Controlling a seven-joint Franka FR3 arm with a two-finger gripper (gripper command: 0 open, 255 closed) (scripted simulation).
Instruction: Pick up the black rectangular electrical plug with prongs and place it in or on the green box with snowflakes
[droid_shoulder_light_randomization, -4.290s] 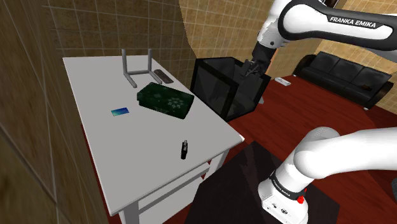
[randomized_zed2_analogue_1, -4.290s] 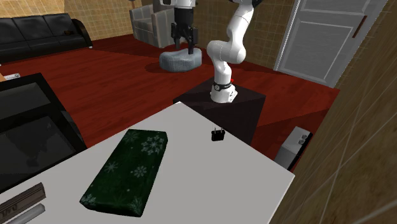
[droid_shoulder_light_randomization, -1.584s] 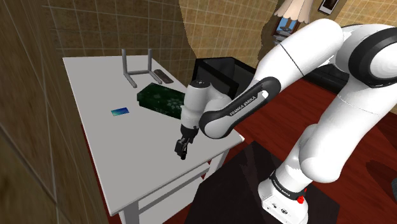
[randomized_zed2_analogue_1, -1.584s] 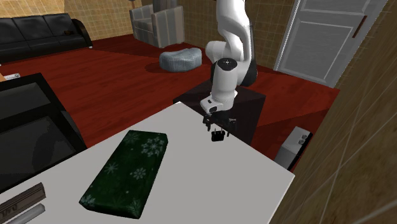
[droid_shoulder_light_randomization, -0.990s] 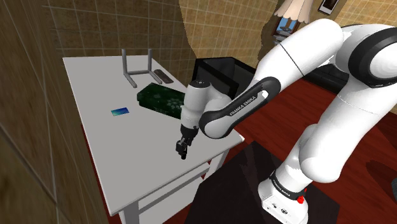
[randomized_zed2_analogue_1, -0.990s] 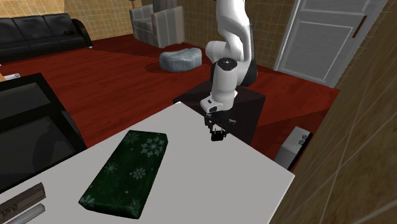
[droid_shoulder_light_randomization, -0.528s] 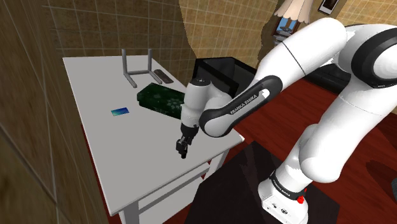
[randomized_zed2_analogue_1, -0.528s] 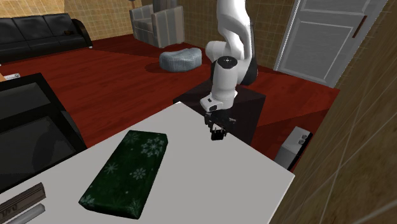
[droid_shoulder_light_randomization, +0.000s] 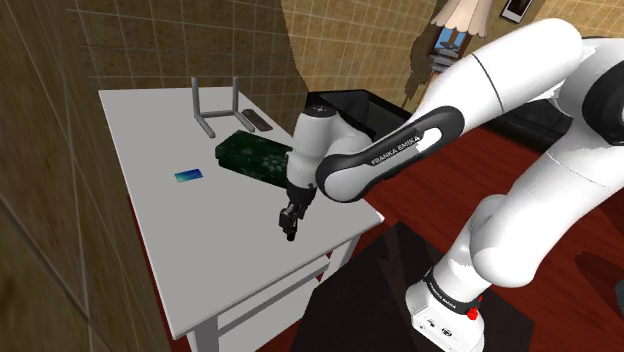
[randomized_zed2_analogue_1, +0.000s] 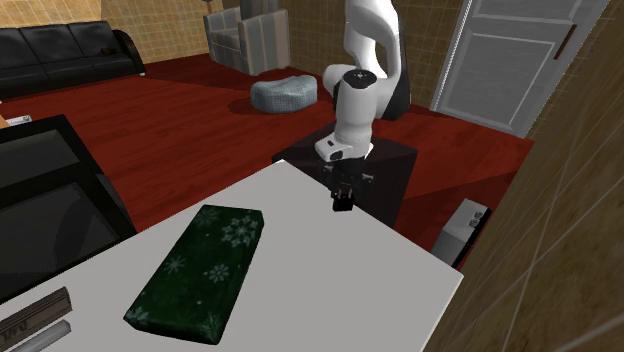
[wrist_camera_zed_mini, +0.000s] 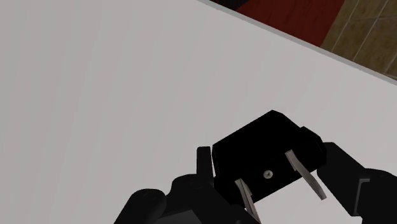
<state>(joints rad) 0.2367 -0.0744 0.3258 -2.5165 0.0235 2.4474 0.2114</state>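
Plug (wrist_camera_zed_mini: 254, 149), 2 prongs, pinched in claw (wrist_camera_zed_mini: 273, 172), near white table's (droid_shoulder_light_randomization: 160, 200) edge, green box (droid_shoulder_light_randomization: 258, 157) well apart

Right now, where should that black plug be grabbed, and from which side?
Grip the plug by its blocky body, coming from above, across its two flat opposite sides, leaving the thin prongs free. The hand clasps it that way.

The arm (droid_shoulder_light_randomization: 385, 158) hides one end of the green snowflake box (droid_shoulder_light_randomization: 250, 155); the black plug (droid_shoulder_light_randomization: 290, 236) is lost against the gripper (droid_shoulder_light_randomization: 290, 227); the blue-green item (droid_shoulder_light_randomization: 187, 176), perhaps a card, is too small to name
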